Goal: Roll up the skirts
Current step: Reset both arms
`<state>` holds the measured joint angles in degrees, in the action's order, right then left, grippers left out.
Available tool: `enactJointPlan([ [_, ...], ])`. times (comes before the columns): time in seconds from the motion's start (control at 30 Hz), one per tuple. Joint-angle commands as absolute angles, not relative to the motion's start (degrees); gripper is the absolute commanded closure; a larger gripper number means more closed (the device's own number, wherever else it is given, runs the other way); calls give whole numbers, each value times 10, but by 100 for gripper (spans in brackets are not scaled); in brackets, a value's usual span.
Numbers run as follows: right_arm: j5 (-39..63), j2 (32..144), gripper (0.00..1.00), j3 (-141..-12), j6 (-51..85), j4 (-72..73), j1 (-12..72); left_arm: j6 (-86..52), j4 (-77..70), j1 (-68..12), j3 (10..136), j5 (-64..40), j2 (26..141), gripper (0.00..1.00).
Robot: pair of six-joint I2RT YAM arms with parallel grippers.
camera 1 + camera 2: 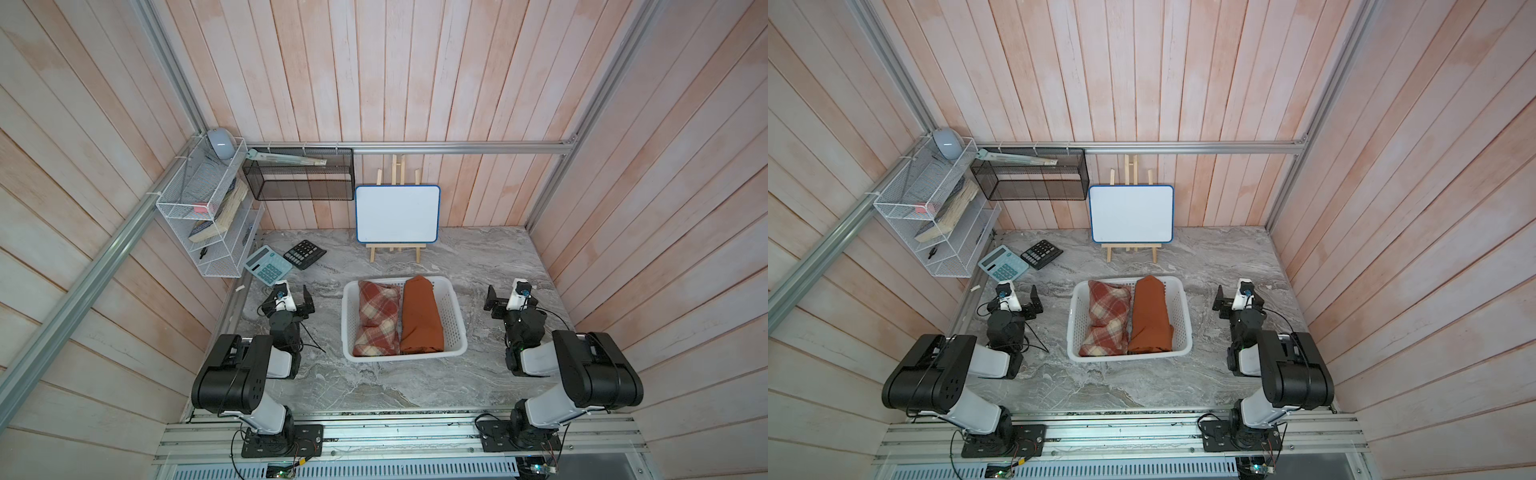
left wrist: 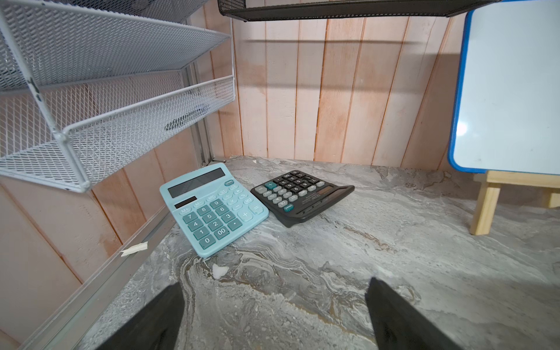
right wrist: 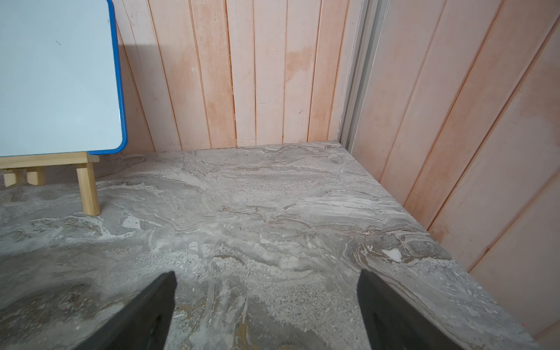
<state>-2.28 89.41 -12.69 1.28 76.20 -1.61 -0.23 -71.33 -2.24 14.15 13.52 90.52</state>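
Idling, both tools off the work. Left tool (image 2: 274, 291): jaws apart, nothing between them, low over bare worktop (image 1: 374, 386) to the left of the basket (image 1: 451, 311). It faces the teal calculator (image 2: 212, 209) and the black calculator (image 2: 300, 194) in the far left corner. Right tool (image 3: 267, 281): jaws apart as well and empty, over bare worktop to the right of the basket. It faces the far right corner, with the whiteboard (image 3: 57, 75) on its easel off to the left.

Cloth: both pieces lie in the white lattice basket at mid worktop, between the two tools and well apart from either. The plaid skirt (image 1: 376, 318) fills the left half as a plump bundle, pinched about midway. The rust-orange skirt (image 1: 420, 318) fills the right half as a long roll, touching the plaid along its side, with its far end reaching the far rim.

Step, my reading: both pieces look rolled and stowed, so the task looks at or near its end. The plaid roll looks looser than the orange.

Next move, if any: tighten the plaid. That calls for reaching in over the rim with both tools and gripping cloth only, without snagging the lattice.
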Motion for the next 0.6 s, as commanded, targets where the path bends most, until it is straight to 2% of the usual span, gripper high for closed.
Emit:
enactJointPlan([
  [0.0,-27,893,2,-124,16,758,-15,-6,-709,-20,142,126,901,0],
  [0.57,-29,892,2,-123,15,760,-13,-16,-690,-1,149,88,897,0],
])
